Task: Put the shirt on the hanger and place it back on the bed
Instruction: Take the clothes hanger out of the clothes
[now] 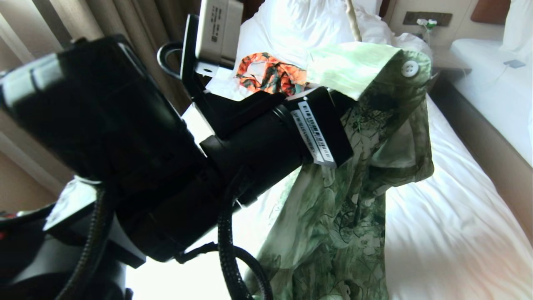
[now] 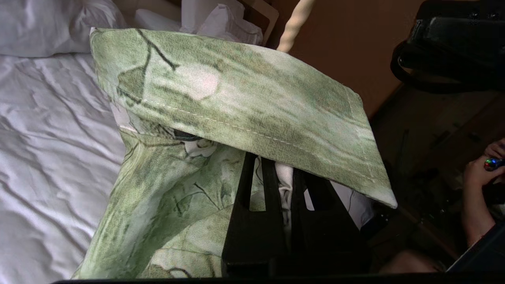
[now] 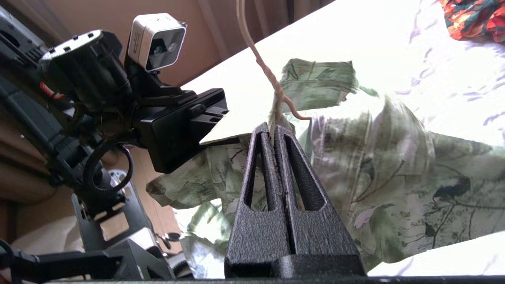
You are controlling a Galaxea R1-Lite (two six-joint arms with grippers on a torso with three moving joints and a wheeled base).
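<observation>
The shirt [image 1: 366, 137] hung in the air above the bed [image 1: 449, 225], held up near its collar [image 2: 244, 114] by the left end effector [image 2: 282, 173], which was clenched on a fold of the fabric just under the turned-over collar. From the head view the cloth draped down from the left arm towards the sheet, one white button [image 1: 410, 68] showing at the top. The right end effector [image 3: 274, 132] was clenched too, its tips pinched on the thin pale hook [image 3: 260, 59] of the hanger where it rose out of the neck of the shirt. The body of the hanger was hidden under the cloth, so how well it sat in the shoulders could not be told. An orange patterned garment [image 1: 270, 77] lay farther up the bed, and a person's hand [image 2: 483, 169] showed beyond the collar in the left wrist view.

To do this step well, the hook probably needed to be held steady and upright while the left grip kept the collar taut, so that the shoulders could settle evenly. A slack or one-sided pull risked the shirt sliding off before being laid down.
</observation>
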